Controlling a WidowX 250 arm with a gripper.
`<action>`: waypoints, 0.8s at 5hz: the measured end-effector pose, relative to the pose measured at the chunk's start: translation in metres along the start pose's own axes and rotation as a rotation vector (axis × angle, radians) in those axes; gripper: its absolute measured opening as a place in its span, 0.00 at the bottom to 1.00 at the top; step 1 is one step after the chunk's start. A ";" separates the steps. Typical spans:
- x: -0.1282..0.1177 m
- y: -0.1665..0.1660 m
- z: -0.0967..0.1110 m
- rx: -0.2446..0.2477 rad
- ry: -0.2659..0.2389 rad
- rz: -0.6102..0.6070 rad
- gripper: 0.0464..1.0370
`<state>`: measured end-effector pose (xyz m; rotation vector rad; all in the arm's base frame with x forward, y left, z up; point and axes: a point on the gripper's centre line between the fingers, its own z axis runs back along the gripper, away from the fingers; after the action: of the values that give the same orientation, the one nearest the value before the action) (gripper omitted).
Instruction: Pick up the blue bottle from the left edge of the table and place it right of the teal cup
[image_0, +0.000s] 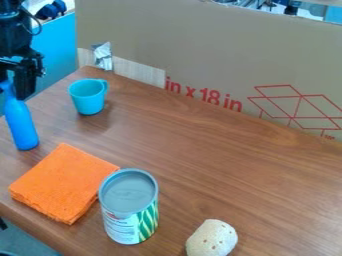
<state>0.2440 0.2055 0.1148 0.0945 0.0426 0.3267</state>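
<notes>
The black gripper (17, 80) hangs at the upper left edge, right at the neck of a blue bottle (21, 126). The bottle is upright with a slight lean, its base low by the table's left side; whether it is held cannot be made out. To the right of the gripper, a turquoise cup (87, 97) stands upright with its handle toward the back right. A folded orange cloth (63, 182) lies in front of the bottle. At the cloth's right corner stands a can (129, 207) with a grey lid and a green-and-white label.
A pale, spotted, rounded object (212, 239) lies at the front edge of the view, right of the can. A tall cardboard panel (214, 60) with red print borders the wooden table (220, 165) at the back. Crumpled silvery material (103, 56) sits at the panel's left end.
</notes>
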 end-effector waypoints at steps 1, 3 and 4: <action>0.001 -0.001 0.000 -0.008 -0.007 -0.004 0.33; 0.002 -0.010 0.001 -0.019 -0.003 -0.024 0.29; 0.012 -0.048 0.024 0.005 -0.106 -0.148 0.29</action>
<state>0.2724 0.1619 0.1338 0.1128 -0.0544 0.1733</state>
